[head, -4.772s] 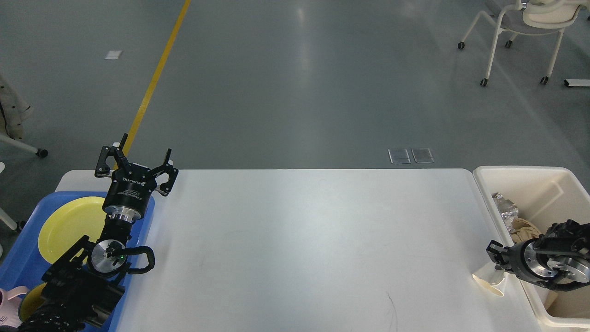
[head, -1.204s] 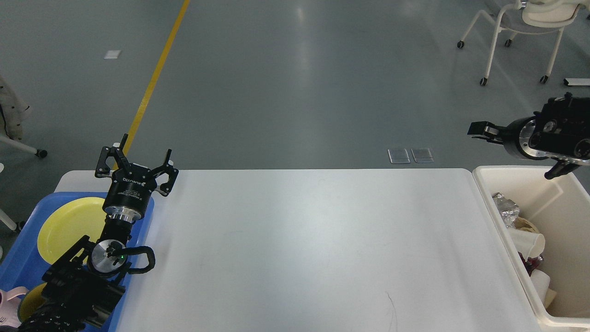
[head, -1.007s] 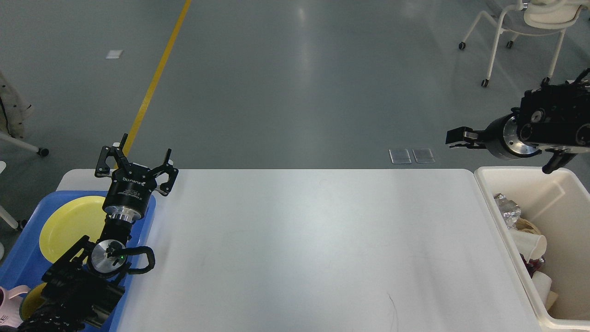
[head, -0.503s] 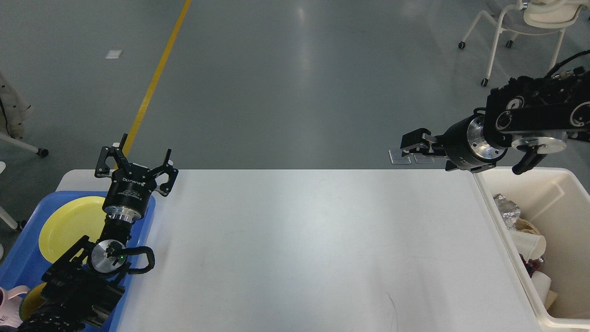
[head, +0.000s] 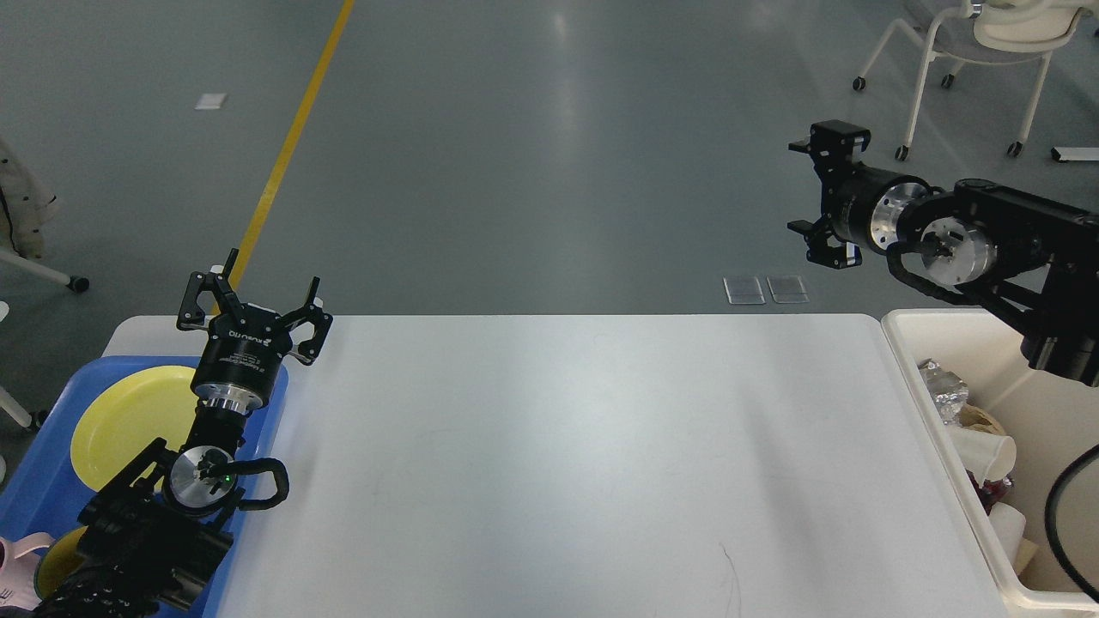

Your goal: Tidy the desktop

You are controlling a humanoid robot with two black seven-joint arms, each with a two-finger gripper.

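desktop sits straight ahead and below me, white, matte, rounded corners. its long axis runs left to right across the view; the short axis runs away from me toward the grey floor. between its edges i see no loose item, only a faint dark scratch near the front right.

left gripper: level, pointing away from me, over the far left corner, fingers spread, holding nothing. it hangs above the right rim of the blue tray, which carries a yellow plate.

right gripper: raised well above the far right corner, turned leftward, fingers apart, nothing between them.

cream bin stands just beside the right edge, holding foil, paper cups and other scraps.

judgement: tidying looks close to finished.

risks:
- right arm lowering toward rest could clip the bin's rim and tip or shift it, spilling scraps back onto the surface.
- the black cable loop at my lower right hangs over the bin and could snag it.
- left arm dropping carelessly could strike the tray rim and jolt the plate.
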